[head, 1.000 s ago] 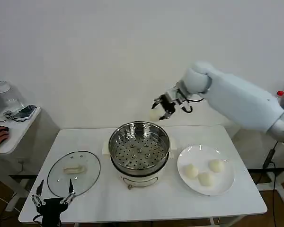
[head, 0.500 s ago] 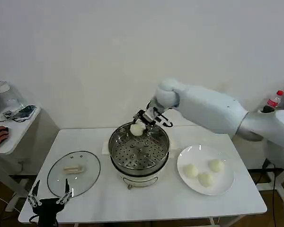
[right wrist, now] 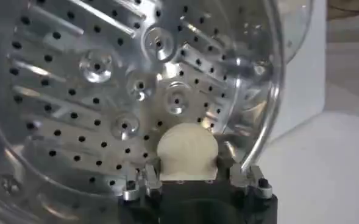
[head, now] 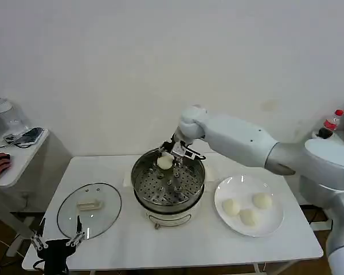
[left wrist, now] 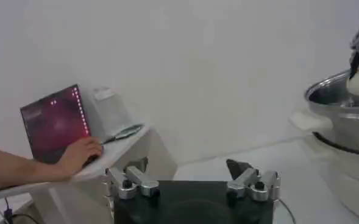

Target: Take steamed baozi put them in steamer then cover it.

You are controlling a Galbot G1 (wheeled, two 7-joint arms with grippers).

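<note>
The shiny steamer (head: 139, 184) stands mid-table with its perforated tray (right wrist: 100, 85) bare. My right gripper (head: 172, 153) hangs over the steamer's far rim, shut on one off-white baozi (head: 165, 162); in the right wrist view that baozi (right wrist: 187, 150) sits between the fingers just above the tray. Three more baozi (head: 232, 207) lie on the white plate (head: 275, 226) to the steamer's right. My left gripper (head: 55, 240) is parked open above the table's front left edge.
The round glass lid (head: 69, 213) lies flat on the table left of the steamer. A side desk (head: 17, 160) at far left holds a laptop (left wrist: 54, 122) with a person's hand (left wrist: 81, 149) on it. A red-capped bottle (head: 332, 121) stands at far right.
My right arm has swung left from above and behind the steamer and lowered the held baozi down over the steamer's far rim. The left gripper has shifted slightly.
</note>
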